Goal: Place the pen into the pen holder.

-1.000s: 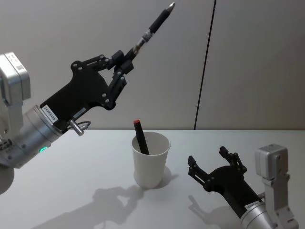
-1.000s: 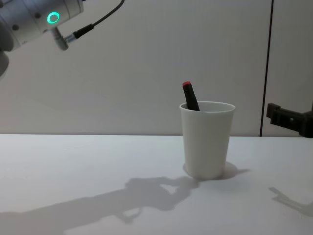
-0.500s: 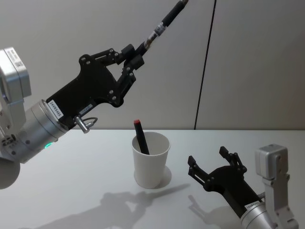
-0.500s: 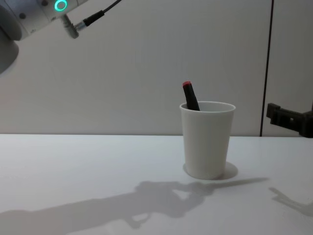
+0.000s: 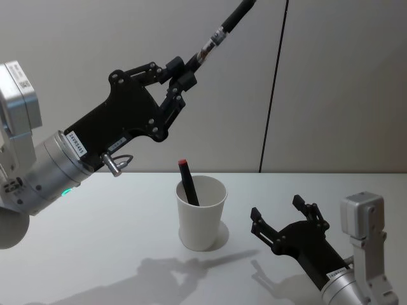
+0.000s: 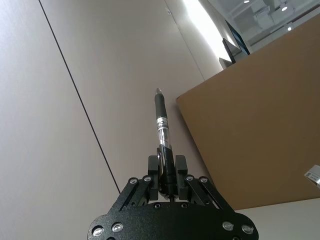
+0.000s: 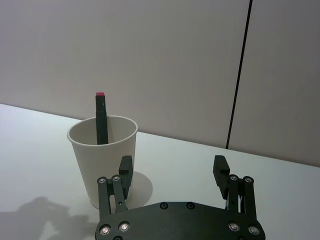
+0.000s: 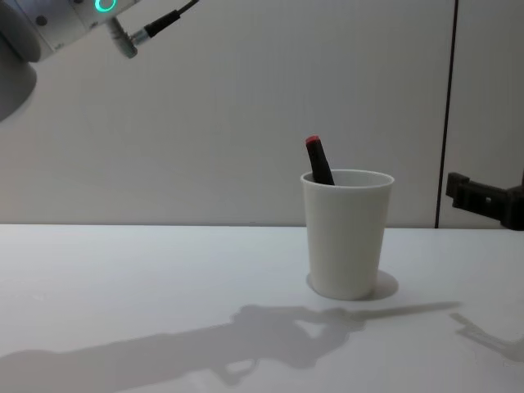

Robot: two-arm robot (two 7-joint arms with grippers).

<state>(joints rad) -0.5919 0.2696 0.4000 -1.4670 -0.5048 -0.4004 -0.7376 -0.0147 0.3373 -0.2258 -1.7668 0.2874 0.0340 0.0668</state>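
My left gripper (image 5: pixel 181 71) is raised high above the table, up and left of the pen holder, shut on a black and silver pen (image 5: pixel 219 33) that points up and to the right. The left wrist view shows that pen (image 6: pixel 161 127) standing out from between the closed fingers (image 6: pixel 154 172). The pen holder (image 5: pixel 201 212) is a white paper cup in the middle of the table, and a black pen with a red end (image 5: pixel 187 182) leans inside it. My right gripper (image 5: pixel 285 223) rests low at the right of the cup, open and holding nothing (image 7: pixel 172 172).
The table (image 5: pixel 114 254) is white and bare around the cup (image 8: pixel 347 232). A plain wall with a dark vertical seam (image 5: pixel 273 89) stands behind it. Shadows of the left arm fall on the tabletop in front of the cup.
My left gripper has risen and shifted right with the pen, whose tip now leaves the top of the head view. The cup and right gripper have stayed put.
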